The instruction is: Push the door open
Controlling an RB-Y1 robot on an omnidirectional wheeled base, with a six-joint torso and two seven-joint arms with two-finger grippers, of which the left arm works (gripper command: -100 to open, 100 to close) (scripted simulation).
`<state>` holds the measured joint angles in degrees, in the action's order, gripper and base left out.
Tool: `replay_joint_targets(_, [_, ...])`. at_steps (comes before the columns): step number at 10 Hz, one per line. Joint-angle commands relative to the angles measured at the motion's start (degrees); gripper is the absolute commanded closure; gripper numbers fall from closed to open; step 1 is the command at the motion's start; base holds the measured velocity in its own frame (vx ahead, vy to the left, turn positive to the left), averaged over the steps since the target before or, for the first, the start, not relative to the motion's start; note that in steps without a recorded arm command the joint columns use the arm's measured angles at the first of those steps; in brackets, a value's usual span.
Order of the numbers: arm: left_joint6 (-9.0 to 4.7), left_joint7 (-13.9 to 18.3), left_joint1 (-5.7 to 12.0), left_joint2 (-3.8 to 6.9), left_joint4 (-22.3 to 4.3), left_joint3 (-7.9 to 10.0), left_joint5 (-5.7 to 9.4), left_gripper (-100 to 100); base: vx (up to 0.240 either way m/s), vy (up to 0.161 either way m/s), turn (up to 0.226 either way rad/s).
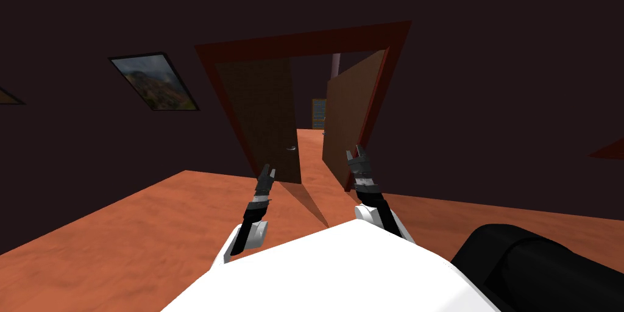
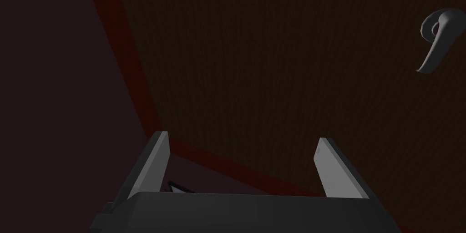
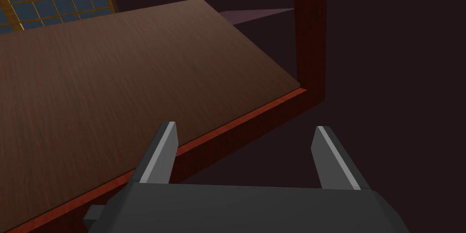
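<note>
The door is a double one and stands in the middle of the head view, inside a dark red frame (image 1: 304, 37). Its left leaf (image 1: 259, 119) is dark brown and seems to lie flat in the frame. It carries a grey lever handle (image 2: 437, 39) near its inner edge. The right leaf (image 1: 350, 119) is lighter brown and is turned away from me at an angle, so that an orange floor (image 1: 152, 223) and a gridded window (image 1: 319, 113) show through the gap.

The left hand (image 1: 265, 173) is low in the middle of the head view, in front of the lower part of the left leaf. Its fingers stand apart and hold nothing, and its wrist view shows them pointing at the leaf, with the handle off to one side. The right hand (image 1: 358, 155) is just beside the lower part of the right leaf, near the hinge side. Its fingers are also apart and empty. I cannot tell if either hand touches the wood.

I judge that such a leaf is stiff and rather heavy, but turns easily on its hinges — it needs a steady push, not a grip. The flat face is smooth, so thin fingers may slide on it. It is better to press far from the hinges — near the free edge, where less force is needed.
</note>
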<state>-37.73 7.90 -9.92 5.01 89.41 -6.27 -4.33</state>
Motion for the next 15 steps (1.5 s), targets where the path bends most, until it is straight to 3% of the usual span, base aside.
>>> replay_joint_targets(1, [-0.33, -0.11, 1.12, 0.01, -2.75, -0.23, 0.00, -100, 0.096, 0.019, -0.007])
replay_joint_targets(11, [-2.68, -0.45, 6.84, 0.16, -18.64, -1.53, 0.15, -100, 0.098, 0.022, -0.008])
replay_joint_targets(12, [-2.68, -0.45, 6.84, 0.16, -18.64, -1.53, 0.15, -100, 0.073, 0.016, -0.001])
replay_joint_targets(15, [-3.35, -0.55, 8.48, 0.05, -23.20, -1.91, 0.19, -100, 0.078, 0.019, -0.007])
